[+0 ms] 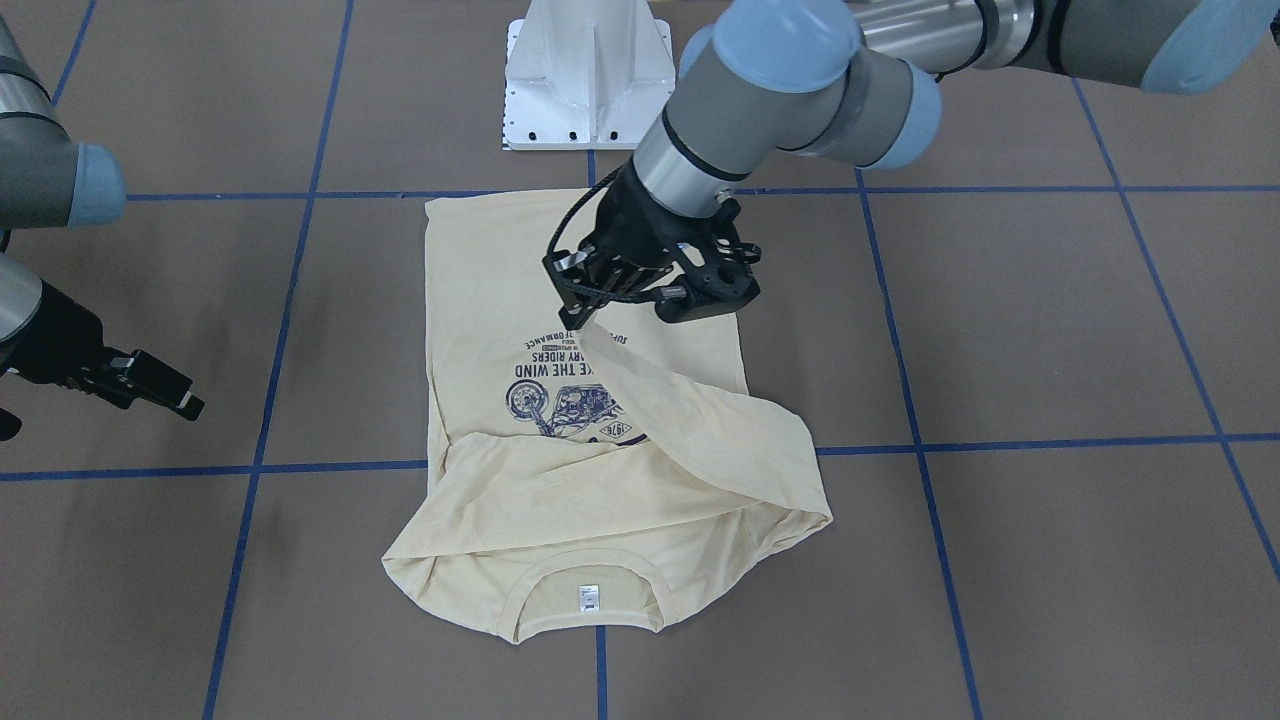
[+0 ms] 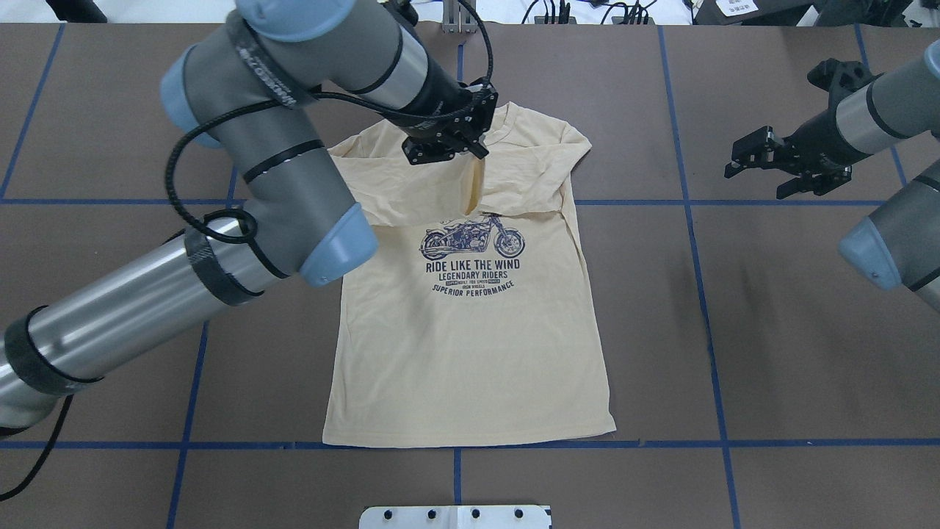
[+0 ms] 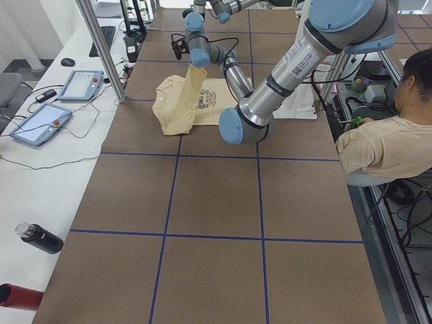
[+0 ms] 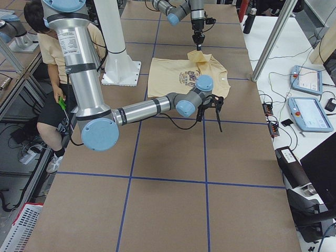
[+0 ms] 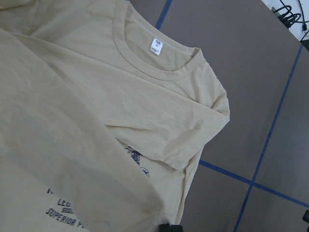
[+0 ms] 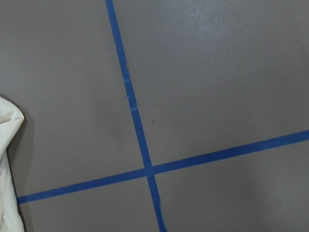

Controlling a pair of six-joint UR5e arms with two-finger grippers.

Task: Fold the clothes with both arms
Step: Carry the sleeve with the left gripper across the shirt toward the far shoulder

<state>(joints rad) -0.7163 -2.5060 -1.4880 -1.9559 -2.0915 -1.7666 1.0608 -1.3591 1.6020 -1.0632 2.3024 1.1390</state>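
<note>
The cream-yellow T-shirt [image 2: 470, 345] lies print side up on the brown table, its collar and white neck tag [image 1: 589, 596] on the side away from the robot. One sleeve lies folded in over the chest. My left gripper [image 2: 477, 152] hangs above the chest, shut on the end of the other sleeve [image 1: 640, 390], which rises from the shirt to the fingers as a lifted strip. It also shows in the front view [image 1: 588, 312]. My right gripper [image 2: 764, 167] is open and empty, hovering over bare table well to the side of the shirt. The right wrist view catches only a shirt edge [image 6: 7, 145].
The white base pedestal [image 1: 588, 75] stands at the robot's side of the table. Blue tape lines [image 2: 705, 294] grid the surface. A seated operator [image 3: 385, 142] is beside the table. Teach pendants [image 3: 40, 125], bottles [image 3: 37, 237] and a metal post [image 3: 104, 50] stand along the far side bench.
</note>
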